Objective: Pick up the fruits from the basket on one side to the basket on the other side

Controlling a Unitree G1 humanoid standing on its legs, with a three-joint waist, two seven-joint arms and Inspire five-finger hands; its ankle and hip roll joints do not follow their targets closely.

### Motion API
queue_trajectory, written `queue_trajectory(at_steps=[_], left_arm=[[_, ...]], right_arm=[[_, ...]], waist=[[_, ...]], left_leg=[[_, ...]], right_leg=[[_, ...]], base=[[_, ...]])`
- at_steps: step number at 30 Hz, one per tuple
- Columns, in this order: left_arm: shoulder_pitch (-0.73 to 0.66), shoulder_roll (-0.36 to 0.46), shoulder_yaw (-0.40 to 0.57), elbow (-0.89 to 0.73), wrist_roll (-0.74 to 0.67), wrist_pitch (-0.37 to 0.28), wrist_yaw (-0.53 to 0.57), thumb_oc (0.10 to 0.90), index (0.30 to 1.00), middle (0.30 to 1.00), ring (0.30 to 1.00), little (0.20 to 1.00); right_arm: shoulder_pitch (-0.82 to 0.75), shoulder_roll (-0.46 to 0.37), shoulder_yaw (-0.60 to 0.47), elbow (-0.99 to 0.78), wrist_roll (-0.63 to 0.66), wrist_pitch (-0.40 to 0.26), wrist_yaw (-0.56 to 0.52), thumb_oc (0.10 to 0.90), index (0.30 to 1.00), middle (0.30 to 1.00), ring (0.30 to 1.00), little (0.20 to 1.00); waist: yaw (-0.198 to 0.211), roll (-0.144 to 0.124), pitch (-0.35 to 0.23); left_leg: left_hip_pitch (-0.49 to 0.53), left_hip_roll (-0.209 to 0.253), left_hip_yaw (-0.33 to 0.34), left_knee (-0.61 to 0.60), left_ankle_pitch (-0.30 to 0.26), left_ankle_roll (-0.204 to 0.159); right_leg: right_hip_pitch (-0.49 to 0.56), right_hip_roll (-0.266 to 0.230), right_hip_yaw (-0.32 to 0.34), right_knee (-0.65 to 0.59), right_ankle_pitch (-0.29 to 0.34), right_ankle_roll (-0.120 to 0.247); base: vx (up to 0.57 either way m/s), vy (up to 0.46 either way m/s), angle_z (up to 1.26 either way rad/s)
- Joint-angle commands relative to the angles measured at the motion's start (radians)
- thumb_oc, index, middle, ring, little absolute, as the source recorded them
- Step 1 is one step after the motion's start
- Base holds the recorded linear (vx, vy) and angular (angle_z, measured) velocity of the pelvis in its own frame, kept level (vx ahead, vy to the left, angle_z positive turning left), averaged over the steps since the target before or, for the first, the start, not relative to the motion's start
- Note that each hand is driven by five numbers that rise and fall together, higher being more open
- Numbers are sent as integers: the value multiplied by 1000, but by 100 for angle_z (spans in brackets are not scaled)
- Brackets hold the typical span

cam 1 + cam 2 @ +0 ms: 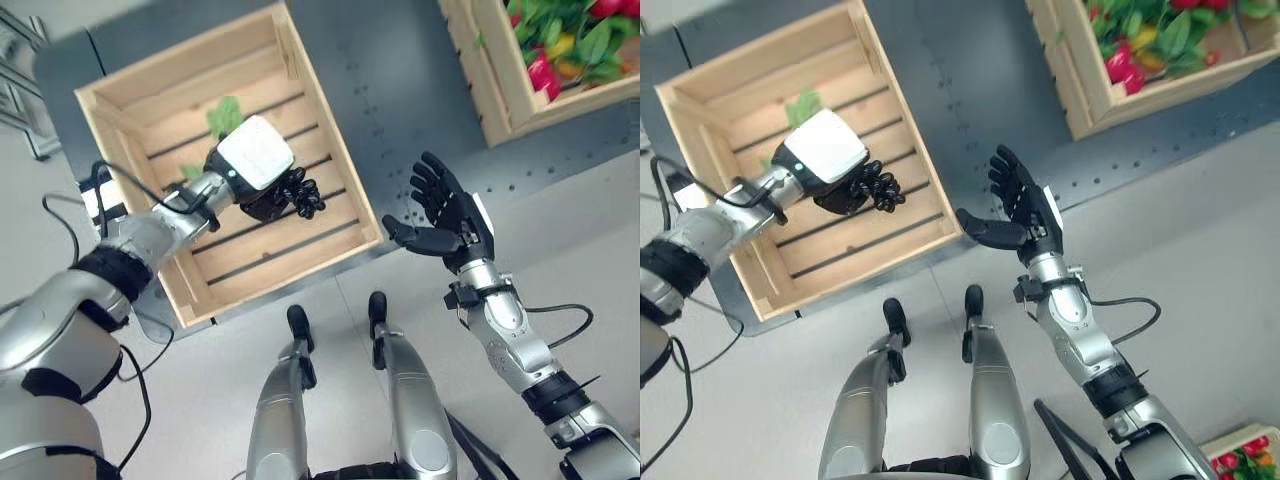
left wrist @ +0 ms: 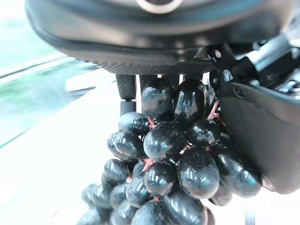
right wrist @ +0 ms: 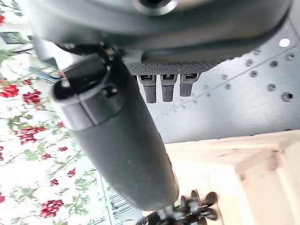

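Note:
My left hand hangs inside the empty-looking wooden crate on the left, shut on a bunch of dark grapes. In the left wrist view the glossy grapes dangle between its fingers and thumb. A green leafy item shows over the crate's slats behind the hand. My right hand is open, fingers spread, palm facing left, above the dark table beside the crate's near right corner. A second wooden crate at the far right holds red, yellow and green fruits.
The two crates stand on a dark grey perforated table, with a bare strip between them. Pale floor lies in front of the table. A small box with red items sits on the floor at the lower right.

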Motion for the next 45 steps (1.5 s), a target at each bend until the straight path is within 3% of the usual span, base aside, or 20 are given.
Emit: queue_trajectory(at_steps=[1, 3, 6, 9, 13, 15, 18, 19, 24, 32, 35, 38, 45], left_arm=[[11, 31, 237, -65, -249, -20, 103, 400, 300, 300, 300, 300], [144, -44, 383, -104, -481, -54, 51, 400, 300, 300, 300, 300], [254, -140, 492, -173, -689, -58, -40, 400, 300, 300, 300, 300], [324, -235, 552, -252, -842, -12, -118, 400, 300, 300, 300, 300], [377, -331, 598, -313, -1041, 1, -181, 400, 300, 300, 300, 300], [406, -395, 614, -343, -1214, 1, -261, 400, 300, 300, 300, 300], [422, -444, 611, -351, -1276, -12, -292, 400, 300, 300, 300, 300], [418, -453, 599, -347, -1280, -30, -310, 400, 300, 300, 300, 300], [388, -442, 580, -341, -1334, -13, -367, 400, 300, 300, 300, 300], [325, -452, 530, -345, -1387, -4, -468, 400, 300, 300, 300, 300], [305, -446, 511, -355, -1422, -10, -512, 400, 300, 300, 300, 300], [280, -447, 497, -369, -1422, -32, -532, 400, 300, 300, 300, 300], [235, -449, 463, -428, -1395, -10, -565, 400, 300, 300, 300, 300]], right_arm=[[1, 27, -113, -133, -4, -82, 91, 800, 900, 900, 900, 900], [27, 44, -119, -124, -22, -67, 113, 800, 900, 900, 900, 900], [61, 75, -130, -122, -44, -57, 134, 800, 900, 900, 900, 900], [75, 102, -130, -125, -68, -28, 151, 800, 900, 900, 900, 900], [84, 129, -120, -121, -79, -13, 188, 800, 900, 900, 900, 900], [88, 145, -98, -115, -66, -6, 220, 800, 900, 900, 900, 900], [74, 167, -67, -97, -48, 11, 245, 800, 900, 900, 900, 900], [53, 180, -39, -90, -32, 45, 270, 800, 900, 900, 900, 900], [4, 196, 18, -98, 8, 126, 290, 800, 900, 900, 900, 900], [-95, 269, 97, -61, 60, 179, 266, 800, 900, 900, 900, 900], [-121, 279, 93, -70, 164, 211, 280, 800, 900, 900, 900, 900], [-137, 294, 94, -53, 165, 235, 270, 800, 900, 900, 900, 900], [-161, 321, 86, -31, 268, 276, 253, 800, 900, 900, 900, 900]], waist=[[24, 7, -40], [31, 19, -104], [36, 30, -166], [40, 36, -224], [50, 41, -292], [58, 43, -345], [64, 47, -387], [70, 53, -413], [77, 64, -451], [103, 71, -490], [108, 69, -500], [108, 69, -507], [115, 64, -517]], left_leg=[[79, -28, -12, 36, -120, -16], [168, -29, -15, -36, -111, -22], [247, -28, -19, -114, -99, -27], [310, -28, -27, -177, -85, -30], [369, -26, -32, -234, -75, -32], [402, -26, -38, -257, -73, -33], [434, -23, -36, -281, -68, -35], [449, -20, -36, -287, -70, -37], [470, -15, -37, -287, -80, -40], [487, -13, -67, -287, -91, -44], [489, -9, -65, -287, -90, -44], [492, -6, -66, -287, -91, -44], [494, -4, -70, -287, -94, -43]], right_leg=[[152, -24, -26, -98, -32, 25], [240, -26, -33, -163, -30, 24], [317, -24, -39, -227, -23, 26], [377, -20, -48, -279, -12, 27], [438, -20, -71, -328, -1, 29], [477, -20, -82, -366, 12, 30], [508, -19, -86, -400, 27, 32], [517, -19, -84, -400, 26, 33], [544, -18, -92, -400, 19, 32], [588, -20, -130, -400, 0, 28], [592, -20, -136, -400, 0, 27], [596, -21, -137, -400, -1, 27], [602, -22, -143, -400, -4, 27]], base=[[77, 42, -8], [136, 51, -9], [140, 25, 2], [118, 1, 6], [63, -29, 10], [46, -53, 17], [24, -47, 12], [-2, -35, -6], [-2, -16, -4], [0, -3, 2], [-4, -11, 13], [-1, -2, 2], [0, -1, 0]])
